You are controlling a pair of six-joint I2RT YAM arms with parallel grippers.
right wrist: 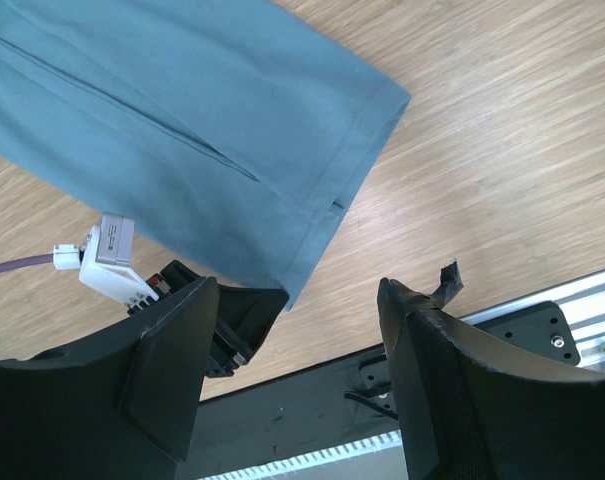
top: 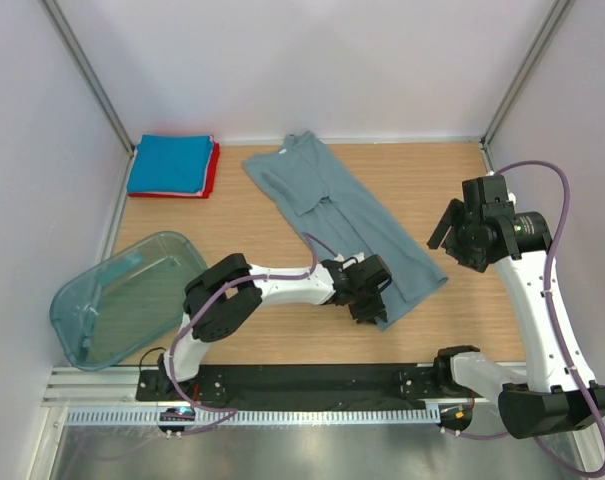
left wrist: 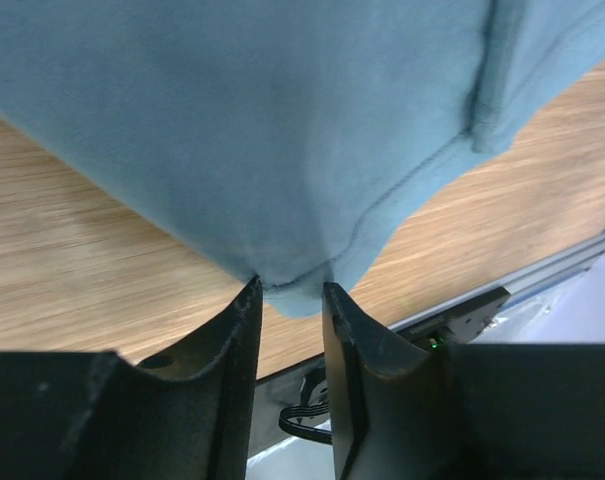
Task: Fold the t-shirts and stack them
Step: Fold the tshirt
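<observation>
Two folded t-shirts (top: 170, 163) sit stacked back left on the table (top: 282, 342), and we are folding the grey-blue t-shirt (top: 327, 195) slanted mid-table: our left pincer (left wrist: 289, 292), nearly closed around its corner near the front edge, should pinch and lift back where there is room, our right pincer (right wrist: 294, 290) wide and empty.

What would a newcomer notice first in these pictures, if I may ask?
A grey-blue t-shirt lies diagonally across the middle of the table, folded lengthwise, its near hem corner between the fingertips of the left pincer. A folded bright blue t-shirt sits on a red t-shirt at the far left corner, a translucent teal tub lies nearer on the left, and the right pincer hangs open at the right.
</observation>
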